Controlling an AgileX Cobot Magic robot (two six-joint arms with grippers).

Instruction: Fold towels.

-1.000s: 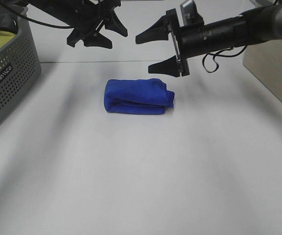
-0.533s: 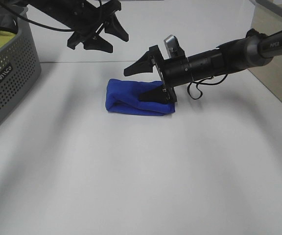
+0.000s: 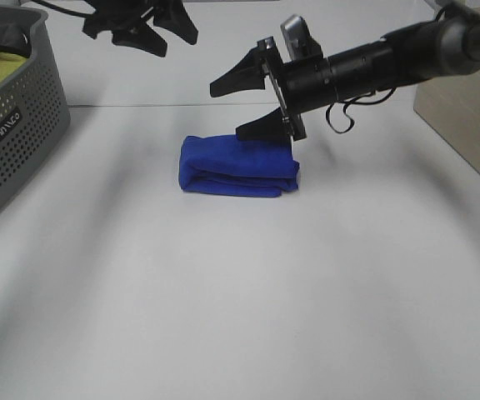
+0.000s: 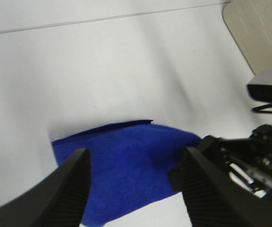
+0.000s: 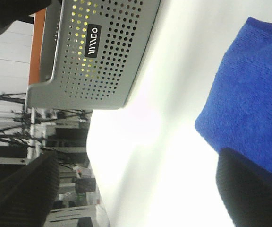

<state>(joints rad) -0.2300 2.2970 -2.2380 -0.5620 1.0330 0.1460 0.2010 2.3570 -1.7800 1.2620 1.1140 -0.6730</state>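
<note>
We are hovering our wide-open, empty right gripper just above the folded towel lying mid-table; the left gripper, parted and empty, is hanging clear. Folding looks finished; next we likely stow it.

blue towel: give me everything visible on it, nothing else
The blue towel is royal blue, with a plush, fuzzy pile like microfibre. It lies folded into a compact, thick bundle on the white table, long side running left to right; stacked layers and rounded fold edges show along its front. No tag is visible. The open right gripper hangs just above its right end, lower finger close to the cloth; contact cannot be told. Nothing else touches it.
</note>
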